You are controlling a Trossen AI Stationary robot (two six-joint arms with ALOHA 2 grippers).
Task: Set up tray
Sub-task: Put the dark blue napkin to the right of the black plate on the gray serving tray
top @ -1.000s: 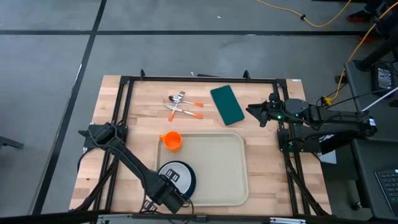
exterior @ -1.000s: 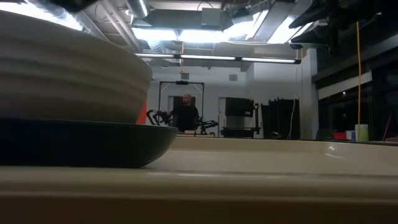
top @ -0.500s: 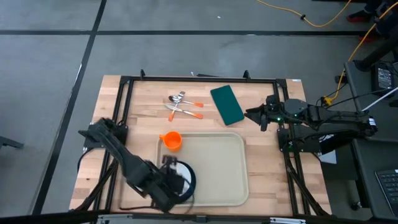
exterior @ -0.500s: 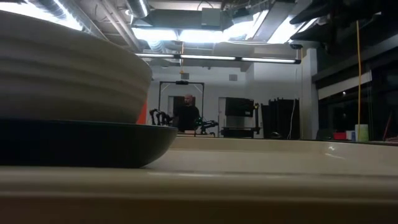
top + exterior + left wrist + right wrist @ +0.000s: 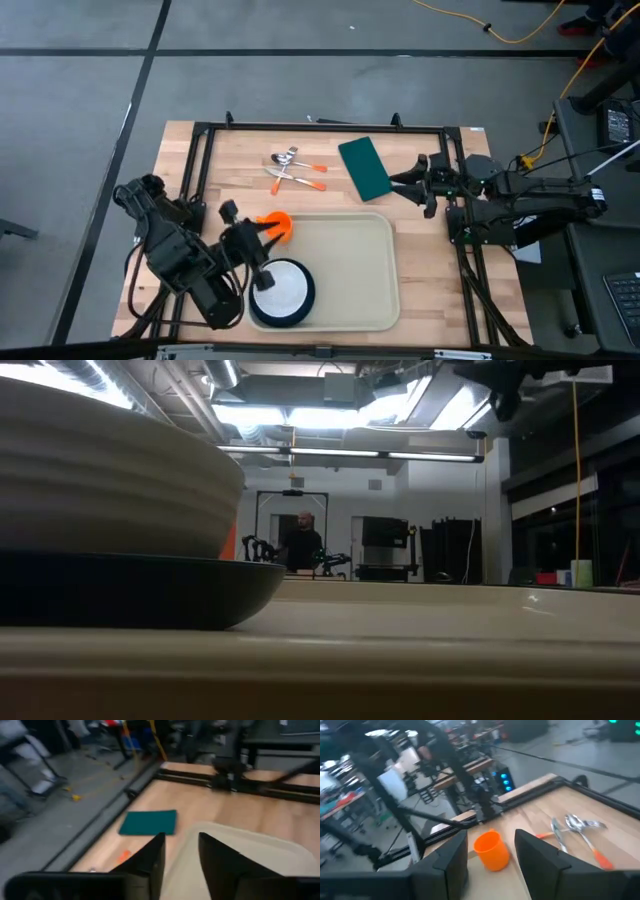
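Since a second ago the left gripper (image 5: 240,236) has lifted off the bowl on the plate (image 5: 282,292) in the tray's (image 5: 370,290) near-left corner, its empty fingers a little apart, while the right gripper (image 5: 407,185), fingers spread, hovers beside the green napkin (image 5: 364,167), probably the next item.

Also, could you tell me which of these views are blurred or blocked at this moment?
Left wrist view: soft motion blur over the napkin and tray. Low view: the plate and bowl loom close, filling its left half. High view: sharp and evenly lit.
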